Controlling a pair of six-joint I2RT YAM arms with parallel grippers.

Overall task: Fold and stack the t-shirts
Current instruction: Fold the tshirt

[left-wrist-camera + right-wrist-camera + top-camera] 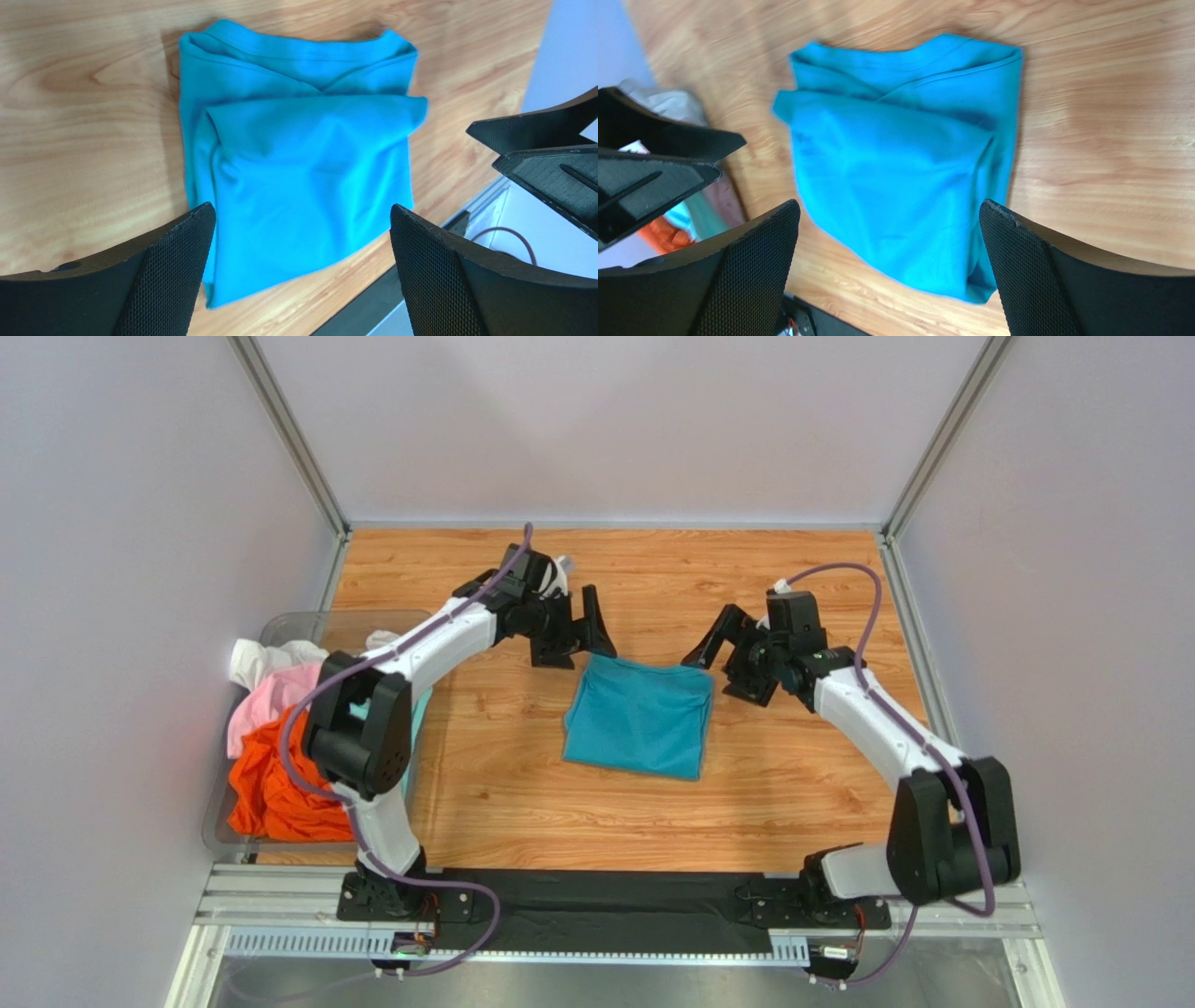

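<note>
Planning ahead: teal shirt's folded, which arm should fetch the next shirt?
Probably left: the unfolded shirts lie beside its base, while the right arm sits across the teal shirt from them.

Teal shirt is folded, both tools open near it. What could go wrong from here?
1. The teal t-shirt looks loosely folded, its layers not lining up along one edge; picking it up for stacking could spill it open.
2. The left tool and right tool hang open close to its far corners; a low sweep might snag the cloth and drag it.
</note>
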